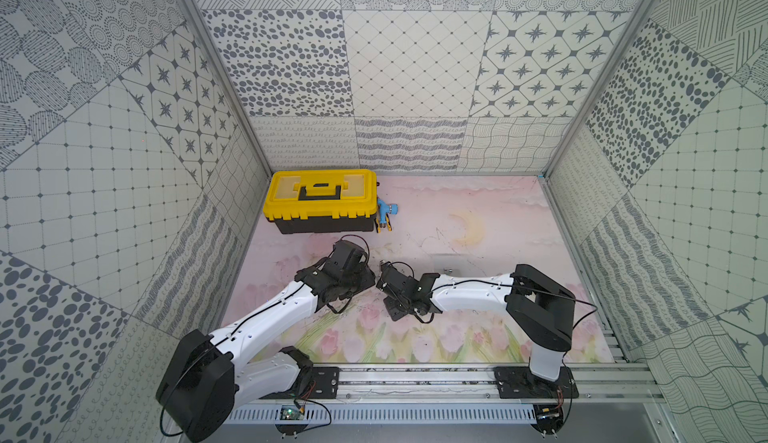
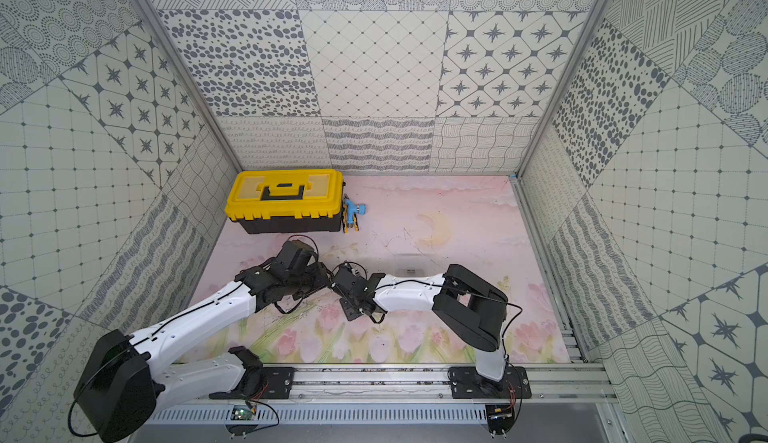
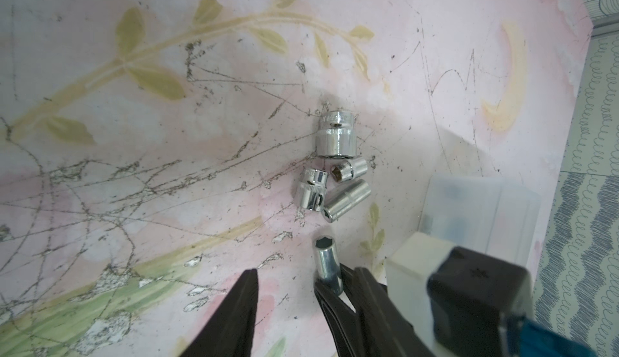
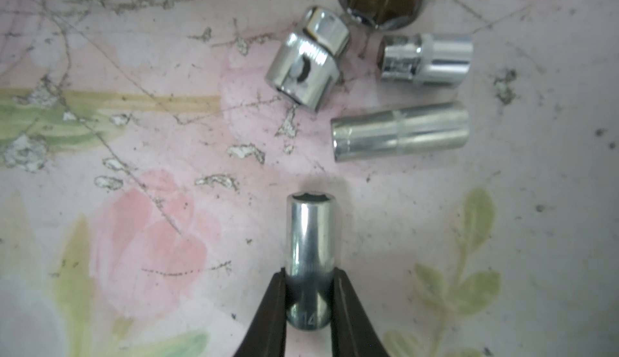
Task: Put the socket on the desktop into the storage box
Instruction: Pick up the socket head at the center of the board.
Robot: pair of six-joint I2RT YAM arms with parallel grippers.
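- right gripper (image 4: 310, 281) fingers pinch the slim socket (image 4: 310, 234) by its end on the worktop (image 4: 167, 137), clear of the other sockets (image 4: 400, 134).
- left gripper (image 3: 284, 291) fingers spread, empty.
- storage box (image 3: 502, 204) sits nearby, likely next.

table (image 1: 498, 229): walls on the left, back and right; rail (image 1: 415, 382) along the front.
toolbox (image 1: 320, 200): back-left corner of the table.
small tool (image 1: 386, 214): just beside the toolbox's right end.
storage box (image 1: 453, 263): right of centre, just behind the right arm (image 1: 465, 291).
large socket (image 3: 336, 134): on its side, left of the storage box.
short socket (image 3: 351, 169), stepped socket (image 3: 311, 189), long socket (image 3: 346, 199): on their sides, clustered just beside the large socket.
lone socket (image 4: 310, 238): apart from the cluster, between the fingers of the right gripper (image 4: 310, 281).
left gripper (image 3: 289, 276): just left of the right gripper, over the table.
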